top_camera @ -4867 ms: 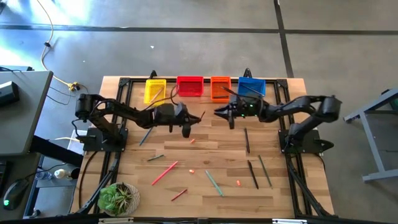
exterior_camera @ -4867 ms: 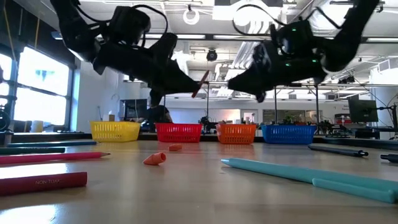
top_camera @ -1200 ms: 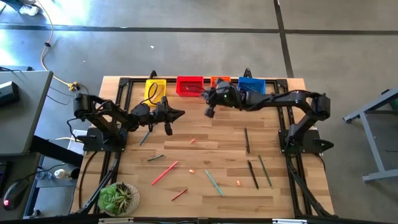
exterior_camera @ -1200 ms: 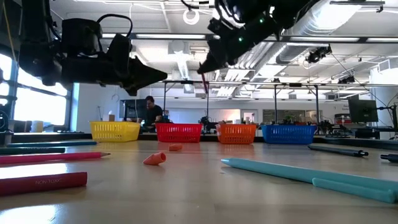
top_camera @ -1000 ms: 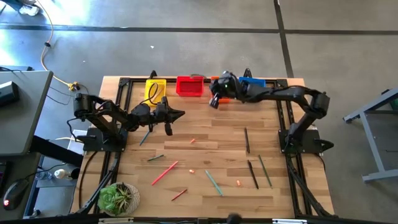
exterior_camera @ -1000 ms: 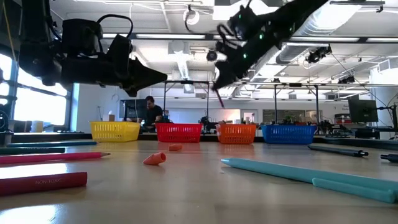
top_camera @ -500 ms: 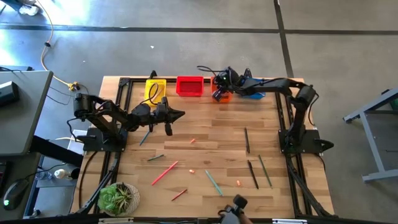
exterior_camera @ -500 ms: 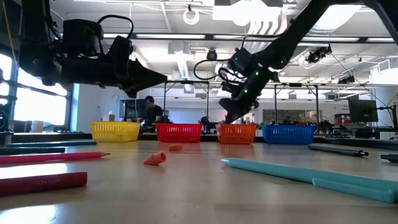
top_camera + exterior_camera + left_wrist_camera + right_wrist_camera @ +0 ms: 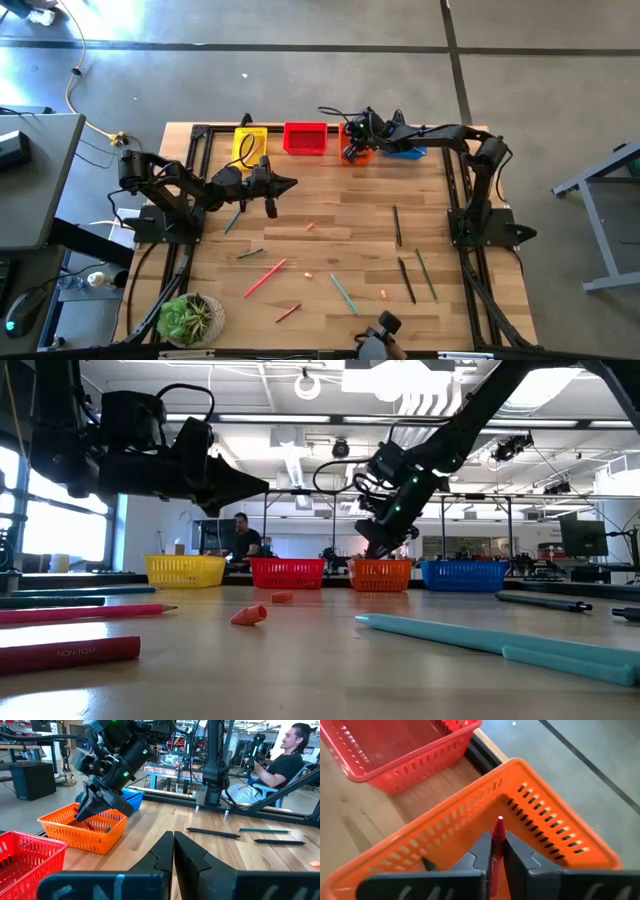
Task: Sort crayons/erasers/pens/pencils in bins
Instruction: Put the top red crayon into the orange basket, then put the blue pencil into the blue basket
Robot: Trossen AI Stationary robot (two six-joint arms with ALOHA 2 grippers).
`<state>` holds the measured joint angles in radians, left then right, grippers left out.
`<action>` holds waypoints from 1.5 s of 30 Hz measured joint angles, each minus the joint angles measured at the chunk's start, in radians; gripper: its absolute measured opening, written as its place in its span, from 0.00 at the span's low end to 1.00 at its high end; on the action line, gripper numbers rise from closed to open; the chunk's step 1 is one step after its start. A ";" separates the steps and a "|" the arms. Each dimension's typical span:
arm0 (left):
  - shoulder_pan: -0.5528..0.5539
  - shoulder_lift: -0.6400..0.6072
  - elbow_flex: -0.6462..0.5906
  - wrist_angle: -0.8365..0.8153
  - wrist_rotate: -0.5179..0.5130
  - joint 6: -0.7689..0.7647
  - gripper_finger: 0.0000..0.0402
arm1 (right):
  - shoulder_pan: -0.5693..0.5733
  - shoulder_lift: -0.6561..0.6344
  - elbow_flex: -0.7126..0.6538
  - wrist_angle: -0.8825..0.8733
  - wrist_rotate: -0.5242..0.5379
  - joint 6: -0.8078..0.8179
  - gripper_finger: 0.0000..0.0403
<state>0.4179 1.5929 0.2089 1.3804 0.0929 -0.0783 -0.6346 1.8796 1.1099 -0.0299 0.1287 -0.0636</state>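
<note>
Four bins stand along the table's far edge: yellow (image 9: 249,145), red (image 9: 305,138), orange (image 9: 358,155) and blue (image 9: 405,147). My right gripper (image 9: 493,847) slants down over the orange bin (image 9: 535,820), shut on a red crayon (image 9: 498,827). My left gripper (image 9: 290,183) hovers level above the table's left middle, shut and holding nothing (image 9: 173,851). Loose sticks lie on the wood: red ones (image 9: 265,277), a teal one (image 9: 344,293) and dark pens (image 9: 397,225). Small orange-pink erasers (image 9: 306,274) lie among them. My right gripper pinches the red crayon's shaft (image 9: 493,862) between its two fingers. The crayon lies across the fingers, and its ends stick out on either side of them. The fingers slant down from the table's near side. The crayon hangs clear, inside the orange bin's rim.
A dark stick end (image 9: 427,865) lies in the orange bin. A potted plant (image 9: 190,318) stands at the near left corner. Black frame rails (image 9: 205,160) run along the table's sides. A seated person (image 9: 290,755) shows beyond the table.
My right gripper has swung toward the far edge and sunk from high above the table to just over the orange bin, tipping further down and carrying the red crayon with it. For the last half second it has stayed there.
</note>
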 joint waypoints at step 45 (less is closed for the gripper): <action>-0.003 0.000 0.006 -0.082 -0.012 -0.007 0.01 | 0.303 -0.443 -0.627 0.808 -0.034 0.064 0.01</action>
<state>0.4145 1.5932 0.2146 1.2980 0.0809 -0.0853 -0.3320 1.4363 0.4829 0.7782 0.0942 0.0002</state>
